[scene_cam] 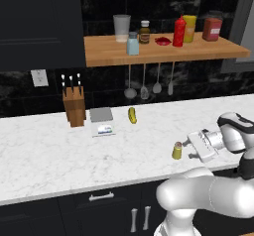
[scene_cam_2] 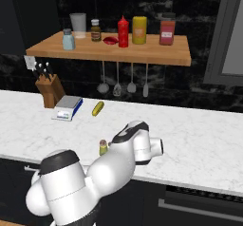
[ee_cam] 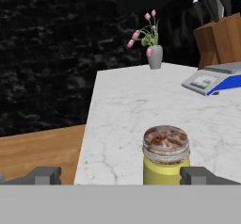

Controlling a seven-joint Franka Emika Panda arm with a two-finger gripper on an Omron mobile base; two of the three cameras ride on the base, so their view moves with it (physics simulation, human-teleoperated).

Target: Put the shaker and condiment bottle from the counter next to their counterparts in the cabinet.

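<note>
Hand (ee_cam: 122, 175) open, low over marble counter (scene_cam: 44, 155), shaker just ahead of fingers; black wall behind

the shaker (scene_cam: 177, 150) stands upright near the front edge of the counter (scene_cam: 44, 155), a small olive-yellow cylinder with a speckled pinkish-tan top. seen from my hand it (ee_cam: 165, 156) sits close ahead, nearer my right finger. the condiment bottle (scene_cam: 179, 32), slim and red with a narrower cap, stands upright on the cabinet (scene_cam: 114, 54), touching or just beside the wide yellow bottle (scene_cam: 189, 28). the pale blue shaker (scene_cam: 132, 44) with its grey cap stands further left on that board.
</note>
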